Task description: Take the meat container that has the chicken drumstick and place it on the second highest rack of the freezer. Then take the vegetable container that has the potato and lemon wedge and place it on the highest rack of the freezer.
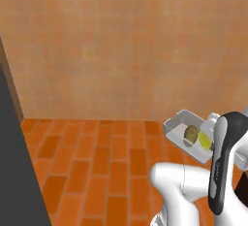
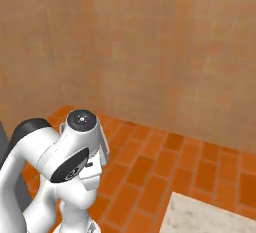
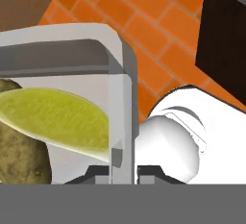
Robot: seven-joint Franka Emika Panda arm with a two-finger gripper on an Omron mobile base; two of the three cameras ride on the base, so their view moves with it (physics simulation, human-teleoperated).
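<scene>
A tan brick wall [image 1: 121, 45] rises behind an orange tiled floor [image 1: 97, 162]. A pale marble counter [image 2: 210, 214] corner sits low at right.

The tray [image 1: 175, 125] is light grey, almost white along its rim. Inside it the potato [image 1: 191, 134] is olive-brown with a mottled, speckled skin, and the lemon wedge [image 1: 205, 141] is yellow-green, paler in the hand view. The floor [image 1: 106, 162] is orange brick-shaped tile with lighter joints, some tiles darker than others. The wall [image 1: 126, 40] is a faded orange-tan with a faint grid of tile lines. The countertop corner [image 2: 210, 214] is pale, marbled grey-white. The arm [image 2: 75, 162] is white with dark grey joints.
</scene>
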